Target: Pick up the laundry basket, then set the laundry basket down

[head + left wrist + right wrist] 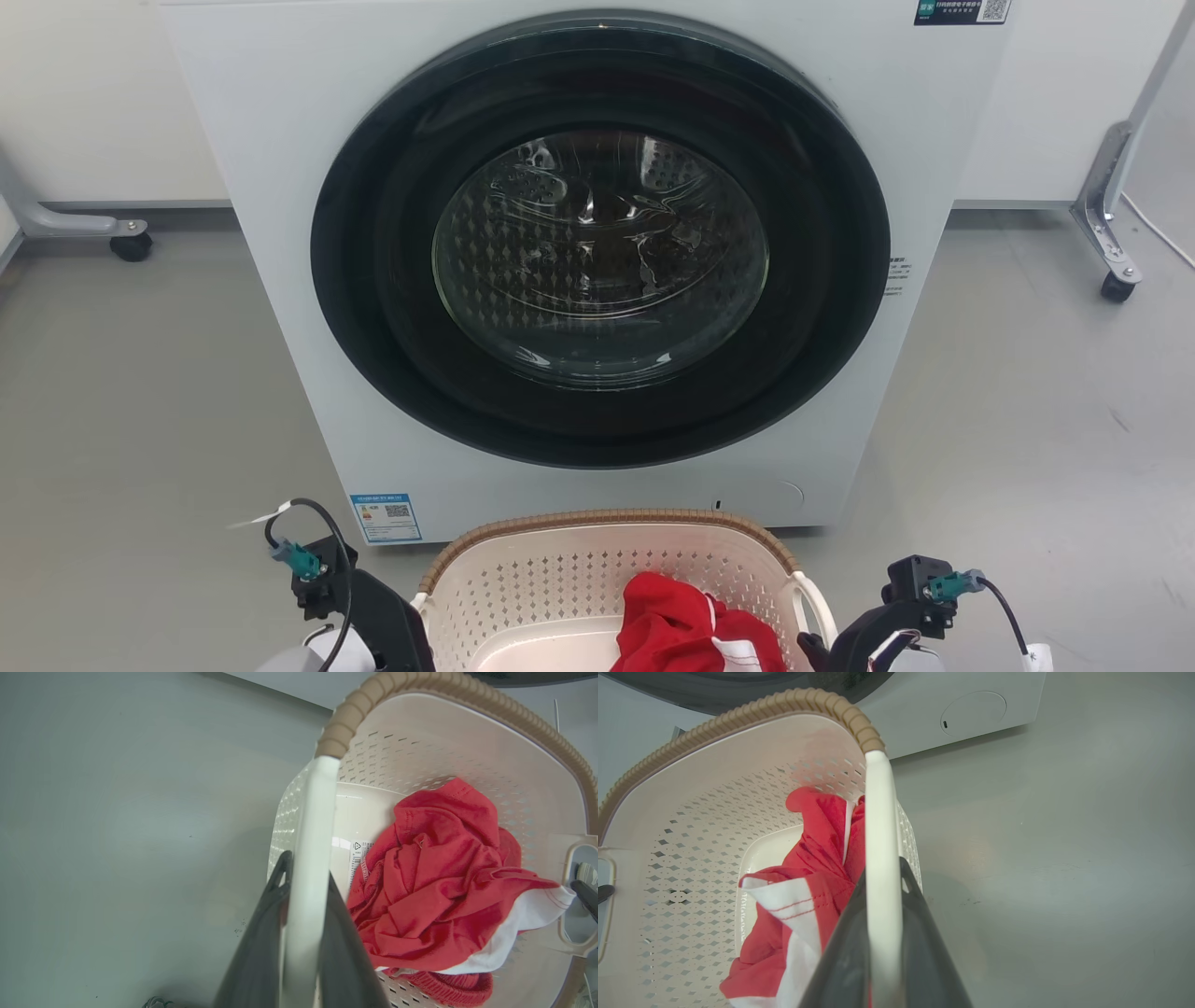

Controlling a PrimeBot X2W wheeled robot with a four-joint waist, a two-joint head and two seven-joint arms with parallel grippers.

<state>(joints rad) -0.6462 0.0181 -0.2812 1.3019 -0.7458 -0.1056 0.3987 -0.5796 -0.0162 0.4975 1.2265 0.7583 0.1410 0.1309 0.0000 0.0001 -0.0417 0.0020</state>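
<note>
The laundry basket [560, 583] is cream-white with perforated sides and a brown rim. It shows at the bottom middle of the head view, just in front of the washer. A red and white garment [686, 630] lies inside it. My left gripper [306, 877] is shut on the basket's white left handle [310, 858], one dark finger on each side of the bar. My right gripper [882, 882] is shut the same way on the white right handle [880, 849]. The basket's underside is hidden, so I cannot tell whether it rests on the floor.
The white washer [280, 187] with its round dark door [597, 243] stands close behind the basket. Grey floor [140, 392] spreads to both sides. Castered metal frame legs stand at the far left [131, 245] and far right [1116, 280].
</note>
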